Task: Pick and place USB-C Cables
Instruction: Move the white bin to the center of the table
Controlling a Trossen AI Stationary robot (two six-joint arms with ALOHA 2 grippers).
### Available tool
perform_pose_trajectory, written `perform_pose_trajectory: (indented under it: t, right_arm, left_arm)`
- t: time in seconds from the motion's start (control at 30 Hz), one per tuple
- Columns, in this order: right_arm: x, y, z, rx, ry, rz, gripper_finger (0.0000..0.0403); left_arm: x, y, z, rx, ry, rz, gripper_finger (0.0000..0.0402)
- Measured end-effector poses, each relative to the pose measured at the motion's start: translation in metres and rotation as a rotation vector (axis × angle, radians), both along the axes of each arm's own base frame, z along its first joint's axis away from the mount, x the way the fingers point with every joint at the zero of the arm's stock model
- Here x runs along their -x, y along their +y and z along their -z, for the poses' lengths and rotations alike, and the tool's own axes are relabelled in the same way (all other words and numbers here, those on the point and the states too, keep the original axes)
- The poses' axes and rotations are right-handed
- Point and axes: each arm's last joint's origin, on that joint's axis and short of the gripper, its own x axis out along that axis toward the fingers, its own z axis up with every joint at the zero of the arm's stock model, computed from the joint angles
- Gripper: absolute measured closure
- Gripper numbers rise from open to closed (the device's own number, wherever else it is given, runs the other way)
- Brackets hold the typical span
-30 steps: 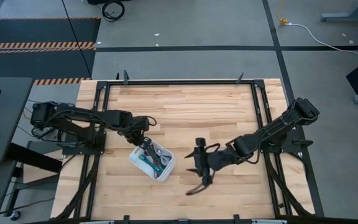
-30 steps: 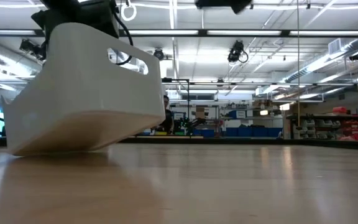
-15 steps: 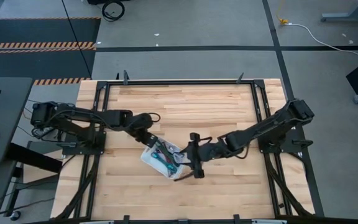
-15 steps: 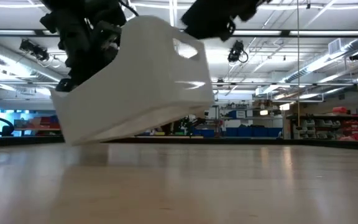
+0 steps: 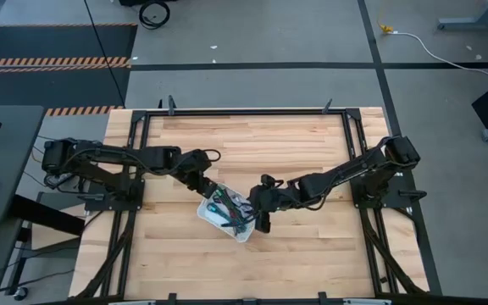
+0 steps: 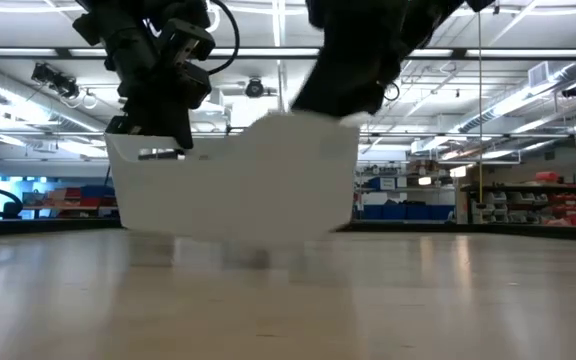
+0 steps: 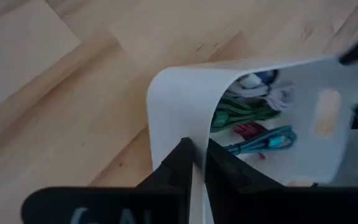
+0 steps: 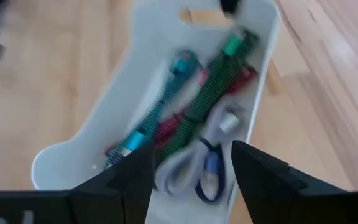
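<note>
The USB-C cables (image 8: 185, 124) lie bundled in the white bin (image 5: 227, 213) near the table's (image 5: 252, 144) middle. The left gripper (image 7: 194, 163) pinches the bin's wall; the right gripper (image 8: 191, 165), spread, hovers above. Keep the bin steady and descend straight.

Even, bright overhead light is seen across the table (image 5: 269, 144), with only soft shadows cast beneath the arms. In the low view, rows of ceiling strip lights (image 6: 488, 52) are reflected as a pale sheen on the tabletop, whose nearest part is rendered soft. The white bin (image 8: 253, 74) and its cables (image 8: 197, 118) are smeared by motion blur in the right wrist view.
</note>
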Motion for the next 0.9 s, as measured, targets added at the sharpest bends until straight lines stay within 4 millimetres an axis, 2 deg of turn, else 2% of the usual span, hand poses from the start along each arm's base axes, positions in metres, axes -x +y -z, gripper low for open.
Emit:
perform_pose_trajectory:
  t: [0.2,0.37,0.7,0.8,0.9]
  right_arm:
    - [0.002,-0.021,0.015,0.042,0.13,0.087,0.0193]
    - [-0.003,-0.033,0.023,0.054,0.151,0.114,0.0203]
    - [-0.007,-0.035,0.022,0.072,0.111,0.084,0.0229]
    - [-0.008,-0.035,0.021,0.067,0.107,0.081,0.0231]
    - [-0.008,-0.035,0.021,0.069,0.108,0.081,0.0231]
  left_arm:
    - [-0.001,0.0,0.0,-0.008,-0.007,-0.001,0.0364]
    - [-0.001,0.0,-0.001,-0.019,-0.008,0.011,0.0364]
    - [0.001,0.001,0.0,-0.092,-0.004,0.081,0.0362]
    - [0.0,0.001,0.001,-0.129,-0.005,0.132,0.0344]
    - [-0.002,0.001,0.004,-0.156,-0.004,0.174,0.0306]
